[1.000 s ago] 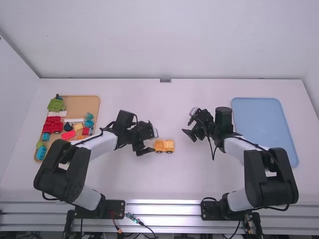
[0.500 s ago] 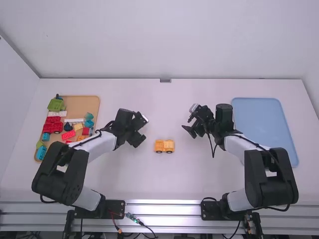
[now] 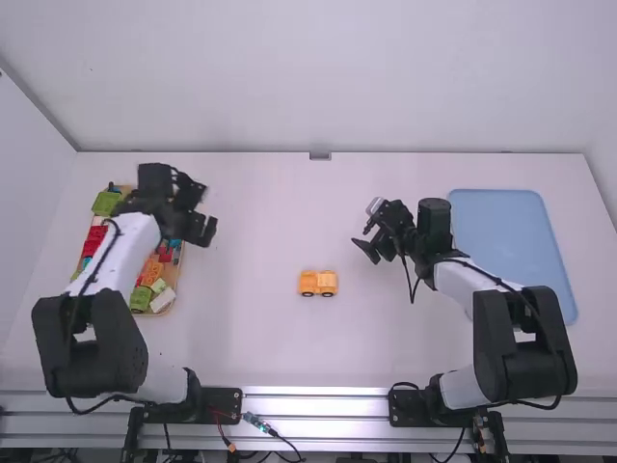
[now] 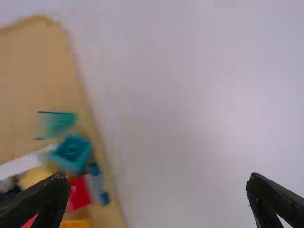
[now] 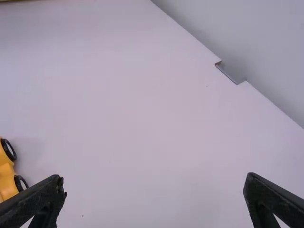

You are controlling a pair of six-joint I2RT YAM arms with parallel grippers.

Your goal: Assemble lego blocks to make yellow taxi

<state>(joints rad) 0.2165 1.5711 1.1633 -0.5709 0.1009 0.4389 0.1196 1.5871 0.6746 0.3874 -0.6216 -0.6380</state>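
Observation:
The yellow-orange wheeled block piece (image 3: 318, 283) stands alone on the table near the middle; part of the same piece (image 5: 7, 176) shows at the left edge of the right wrist view. Over the block tray's right edge hangs my left gripper (image 3: 206, 214), far from that piece; in its wrist view the left gripper (image 4: 156, 185) is open and holds nothing. My right gripper (image 3: 365, 249) is right of and beyond the piece; the right gripper (image 5: 154, 185) stands wide open, also with nothing between its fingers.
The brown tray (image 3: 172, 307) at the left holds several coloured blocks, among them a teal block (image 4: 72, 153) and a red one (image 4: 79, 194). A blue tray (image 3: 511, 241) lies at the right. A small metal bracket (image 3: 320, 155) sits at the table's far edge.
My left gripper has moved away from the yellow-orange piece, leftward and up the picture to the brown tray. The piece and the right arm have stayed put.

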